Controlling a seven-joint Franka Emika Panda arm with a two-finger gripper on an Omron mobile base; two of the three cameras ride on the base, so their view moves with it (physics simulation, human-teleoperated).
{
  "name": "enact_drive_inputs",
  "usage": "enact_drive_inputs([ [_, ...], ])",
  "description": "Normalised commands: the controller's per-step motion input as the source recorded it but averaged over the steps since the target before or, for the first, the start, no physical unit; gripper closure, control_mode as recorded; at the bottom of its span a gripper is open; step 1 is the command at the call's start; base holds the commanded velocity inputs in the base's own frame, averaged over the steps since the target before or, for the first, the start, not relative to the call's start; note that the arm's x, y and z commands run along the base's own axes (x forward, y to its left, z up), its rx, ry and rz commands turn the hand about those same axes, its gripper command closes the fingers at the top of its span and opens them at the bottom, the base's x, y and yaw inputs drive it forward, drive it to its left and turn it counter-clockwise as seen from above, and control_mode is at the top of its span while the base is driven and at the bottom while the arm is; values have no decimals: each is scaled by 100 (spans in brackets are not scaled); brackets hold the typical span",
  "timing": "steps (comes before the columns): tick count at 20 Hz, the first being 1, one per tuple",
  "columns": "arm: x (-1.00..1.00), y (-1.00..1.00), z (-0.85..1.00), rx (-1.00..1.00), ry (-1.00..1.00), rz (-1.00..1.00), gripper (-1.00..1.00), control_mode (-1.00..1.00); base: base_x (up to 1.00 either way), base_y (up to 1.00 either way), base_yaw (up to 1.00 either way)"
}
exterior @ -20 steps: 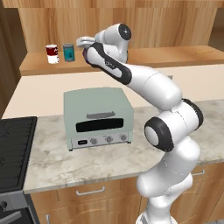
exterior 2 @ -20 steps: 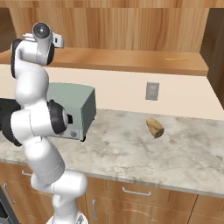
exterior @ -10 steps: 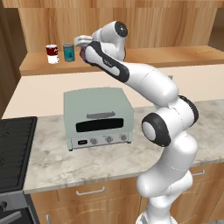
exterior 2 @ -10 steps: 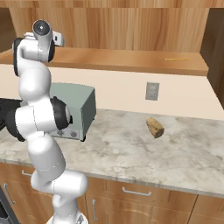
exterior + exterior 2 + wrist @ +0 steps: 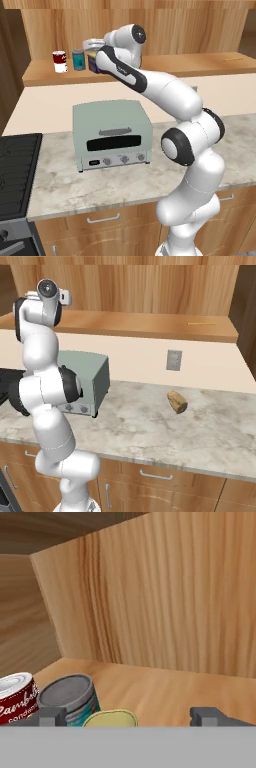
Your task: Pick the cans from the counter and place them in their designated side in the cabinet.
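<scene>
**Inspector:** Cans first. Where do they stand, and on what?

**Assistant:** Both are on the cabinet [image 5: 165,65], a long light-brown shelf with a grained panel back, at its far left end. The teal can [image 5: 78,59] stands upright beside a red-and-white can [image 5: 59,61]. The dark blue can [image 5: 95,63] with the yellow top is just right of the teal one.

**Inspector:** The room below?

**Assistant:** A marbled counter [image 5: 125,185] carries a mint-green toaster oven [image 5: 111,134], with a black stove top [image 5: 15,175] to the left. A brown lump [image 5: 177,401] lies on the counter further right.

**Inspector:** The claw?

**Assistant:** The gripper [image 5: 93,55] is over the dark blue can. In the hand view its fingertips [image 5: 50,716] stand wide apart with the yellow top [image 5: 110,718] between them, nearer the left tip. I cannot tell whether either touches the can.
</scene>
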Motion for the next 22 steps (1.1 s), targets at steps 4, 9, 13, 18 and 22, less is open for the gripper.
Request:
enact_drive_inputs([
  [4,-4,-2,2,0,-17,8,-100,-100,0,0,0],
  [9,-26,-8,17,0,-20,8,-100,-100,0,0,0],
  [13,-51,-27,33,-1,-16,5,-100,-100,0,0,0],
  [18,-61,-42,28,-1,-15,4,-100,-100,0,0,0],
  [22,-68,-44,17,0,-17,4,-100,-100,0,0,0],
])
